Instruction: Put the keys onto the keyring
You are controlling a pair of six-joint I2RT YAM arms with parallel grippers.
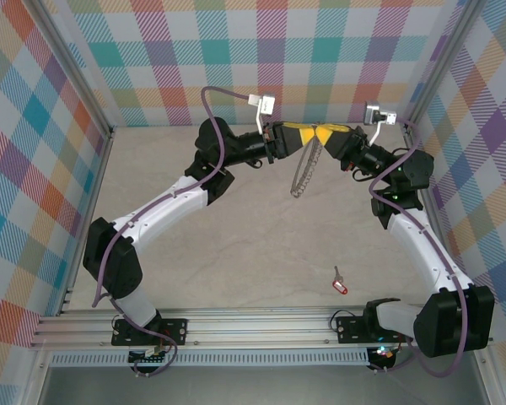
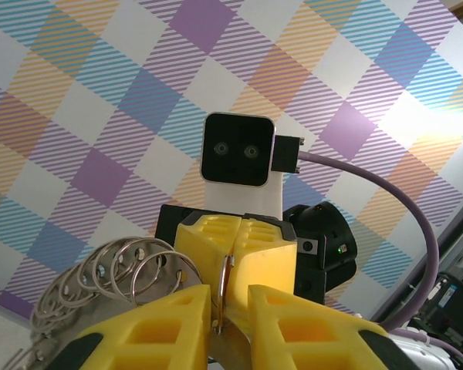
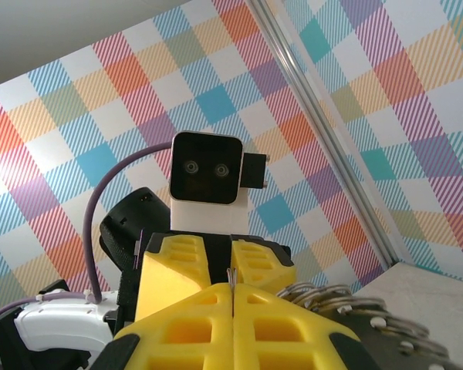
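Note:
The keyring (image 1: 302, 175), a thin grey ring fringed with small wire loops, hangs in the air at the back of the table between both grippers. My right gripper (image 1: 327, 135) is shut on its rim; a sliver of metal (image 3: 233, 275) pokes up between the pressed yellow fingers (image 3: 185, 327). My left gripper (image 1: 307, 135) faces it nose to nose. In the left wrist view the ring wire (image 2: 221, 287) stands in the narrow gap between the left fingers (image 2: 158, 324), close to the left one. The loops (image 2: 127, 270) fan out to the side. The red-headed key (image 1: 341, 287) lies on the table near the right arm's base.
Checkered walls close in the table (image 1: 236, 245) on three sides. An aluminium rail (image 1: 253, 325) with both arm bases runs along the near edge. The right arm's elbow (image 1: 396, 181) stands close to the right wall.

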